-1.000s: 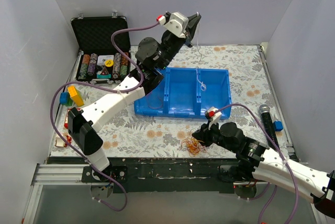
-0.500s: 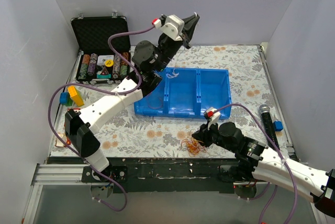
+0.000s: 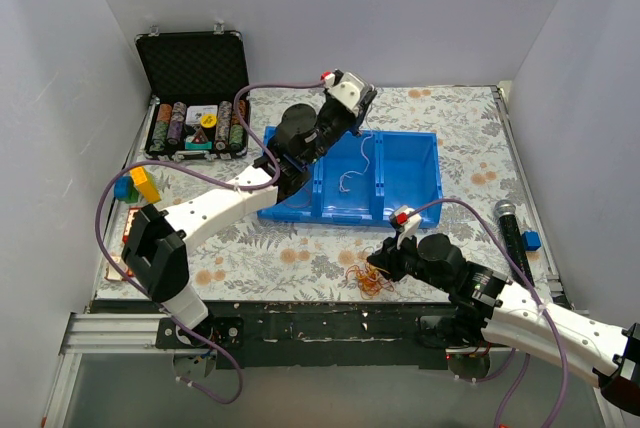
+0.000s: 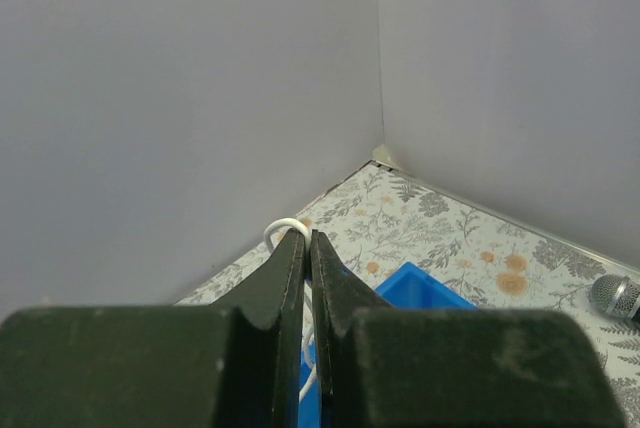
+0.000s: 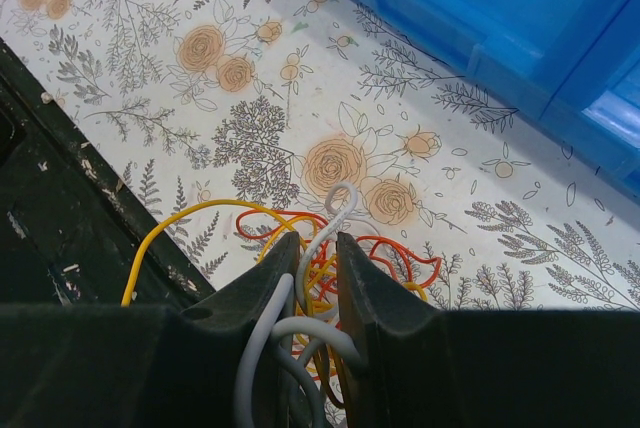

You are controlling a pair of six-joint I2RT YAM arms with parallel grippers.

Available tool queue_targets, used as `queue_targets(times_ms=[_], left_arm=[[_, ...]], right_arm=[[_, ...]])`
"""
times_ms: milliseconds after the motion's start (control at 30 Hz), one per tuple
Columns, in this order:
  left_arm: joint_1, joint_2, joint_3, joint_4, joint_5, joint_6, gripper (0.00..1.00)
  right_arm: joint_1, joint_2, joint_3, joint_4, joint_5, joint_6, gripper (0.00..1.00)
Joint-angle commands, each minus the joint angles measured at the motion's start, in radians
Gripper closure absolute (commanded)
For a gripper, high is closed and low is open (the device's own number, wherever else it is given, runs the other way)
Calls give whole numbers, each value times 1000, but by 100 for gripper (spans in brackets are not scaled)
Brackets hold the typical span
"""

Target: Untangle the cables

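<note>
Left claw [image 4: 307,238] pinched tight on 1 white cable [image 4: 283,231], which hangs over the blue bin [image 3: 410,163]. Right claw [image 5: 318,240] is nearly closed, nipping a pale strand of the tangled orange-red cables [image 3: 362,279] at the bench [image 3: 250,248] front edge

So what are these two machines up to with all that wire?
They're pulling apart a tangle of thin orange, red and yellow wires lying at the near edge of the table. The right pincer sits low there, pinching a pale strand of it. The left pincer is clamped on one white wire, which hangs down into the middle compartment of the blue bin.
</note>
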Motion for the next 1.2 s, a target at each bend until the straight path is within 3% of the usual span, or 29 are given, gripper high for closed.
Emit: queue_targets(times_ms=[0,333,633,667,800,933,1100,1167], left_arm=[[9,-78,-41,18,-27,15,100],[9,-92,-272,-2,-47,77,100],[9,2,-245,-91,16,-12,97],[9,13,-236,-114,19,-15,92],[9,30,-223,-133,28,-8,39],[13,25,-208,-142,18,-9,21],[21,-24,-205,-168,11,24,9],[20,-58,-210,-203,72,57,4]], right_arm=[[4,-13,0,28,5,8,70],[3,-18,9,16,14,14,71],[3,-1,26,17,17,14,71],[3,1,27,17,16,14,71],[1,-4,33,11,20,16,71],[3,-4,38,6,23,11,71],[3,-7,43,5,22,8,72],[1,-10,43,9,20,10,71]])
